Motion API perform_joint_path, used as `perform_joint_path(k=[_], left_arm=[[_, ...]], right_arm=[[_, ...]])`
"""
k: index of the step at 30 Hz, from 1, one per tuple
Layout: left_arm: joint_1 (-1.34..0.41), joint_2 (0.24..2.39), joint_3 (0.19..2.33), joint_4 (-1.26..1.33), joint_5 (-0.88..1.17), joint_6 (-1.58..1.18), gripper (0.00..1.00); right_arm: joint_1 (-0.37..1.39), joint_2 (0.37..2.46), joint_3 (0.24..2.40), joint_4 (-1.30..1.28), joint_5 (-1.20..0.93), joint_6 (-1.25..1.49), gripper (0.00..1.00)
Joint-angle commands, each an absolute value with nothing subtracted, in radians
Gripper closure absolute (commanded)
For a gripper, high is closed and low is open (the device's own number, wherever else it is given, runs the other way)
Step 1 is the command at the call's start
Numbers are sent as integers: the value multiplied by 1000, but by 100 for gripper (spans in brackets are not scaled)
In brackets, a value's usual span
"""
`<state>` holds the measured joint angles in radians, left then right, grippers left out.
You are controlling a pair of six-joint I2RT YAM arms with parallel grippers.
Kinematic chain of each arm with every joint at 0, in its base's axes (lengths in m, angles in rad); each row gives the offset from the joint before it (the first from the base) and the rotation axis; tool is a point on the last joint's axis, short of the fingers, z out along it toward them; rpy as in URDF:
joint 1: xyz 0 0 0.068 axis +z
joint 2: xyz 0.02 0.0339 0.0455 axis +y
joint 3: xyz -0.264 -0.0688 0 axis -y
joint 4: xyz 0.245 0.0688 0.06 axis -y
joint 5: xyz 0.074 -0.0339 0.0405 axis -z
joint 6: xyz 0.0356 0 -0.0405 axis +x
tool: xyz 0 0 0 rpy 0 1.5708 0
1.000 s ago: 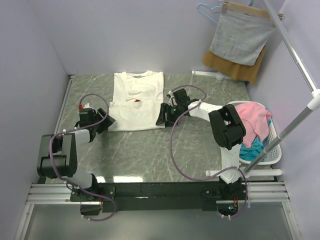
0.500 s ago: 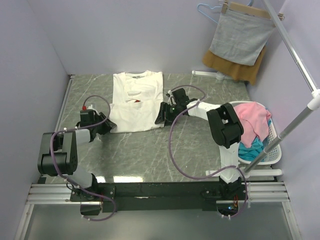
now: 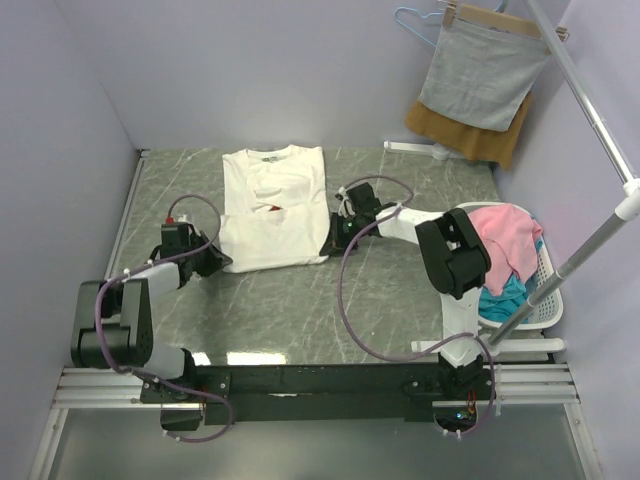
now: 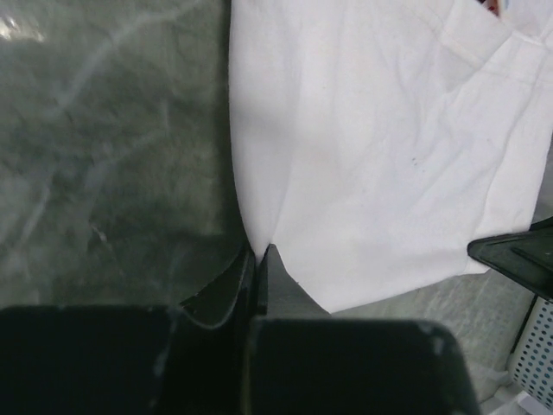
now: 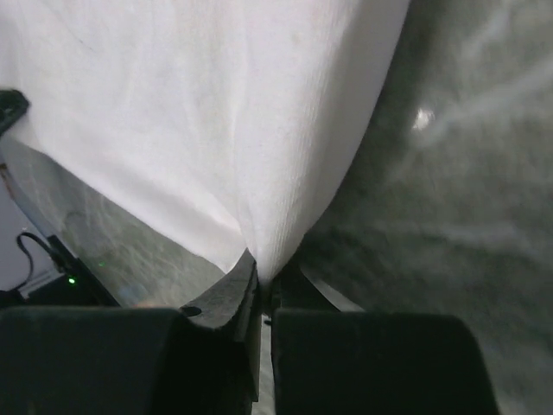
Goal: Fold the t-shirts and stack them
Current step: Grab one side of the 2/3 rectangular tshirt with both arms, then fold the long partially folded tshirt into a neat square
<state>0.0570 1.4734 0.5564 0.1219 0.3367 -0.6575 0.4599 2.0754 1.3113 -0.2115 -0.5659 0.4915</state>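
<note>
T-shirt (image 3: 272,205): a white one is laid flat on the table (image 3: 300,310), toward the far edge and left of the middle, collar toward the far edge; a sliver of red print is seen in a fold across its middle
Left fingers (image 3: 215,262): pressed together on the near left corner of the t-shirt, low against the table; in the left wrist view the white cloth (image 4: 380,156) is seen pinched between the tips of the fingers (image 4: 232,278)
Right fingers (image 3: 330,243): pressed together on the near right corner of the t-shirt; in the right wrist view the cloth (image 5: 216,104) is drawn into a point where it is nipped by the fingers (image 5: 226,292)
Near hem: held between the two grips, parallel to the near edge of the table
Table: grey-green marbled top, walled by pale lilac panels
Basket (image 3: 548,288): white, set at the right edge of the table, filled with pink (image 3: 505,240) and turquoise cloth
Hanging cloths: a grey cloth (image 3: 480,75) is hung over a mustard-brown cloth (image 3: 470,140) at the far right corner
</note>
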Motion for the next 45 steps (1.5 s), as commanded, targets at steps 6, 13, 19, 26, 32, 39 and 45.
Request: perform_joint_path(k=[6, 13, 19, 26, 32, 39, 45], left_arm=[[-43, 1227, 445, -60, 282, -747, 84], [-55, 1181, 393, -97, 253, -772, 56], [-57, 1216, 385, -78, 239, -764, 50], [-61, 1310, 397, -18, 264, -756, 85], [-101, 1272, 414, -47, 272, -750, 99], [-239, 1053, 403, -276, 218, -880, 99], [-377, 868, 400, -417, 180, -1040, 99]], right_arm=[[474, 1892, 1094, -333, -451, 423, 81], [476, 1852, 1052, -348, -368, 411, 45], [474, 1862, 1045, -354, -313, 402, 43], [462, 1894, 1028, -298, -405, 402, 78], [462, 1841, 993, -279, -472, 390, 100], [483, 1646, 861, -310, -480, 426, 100], [574, 1447, 730, -336, -465, 509, 100]])
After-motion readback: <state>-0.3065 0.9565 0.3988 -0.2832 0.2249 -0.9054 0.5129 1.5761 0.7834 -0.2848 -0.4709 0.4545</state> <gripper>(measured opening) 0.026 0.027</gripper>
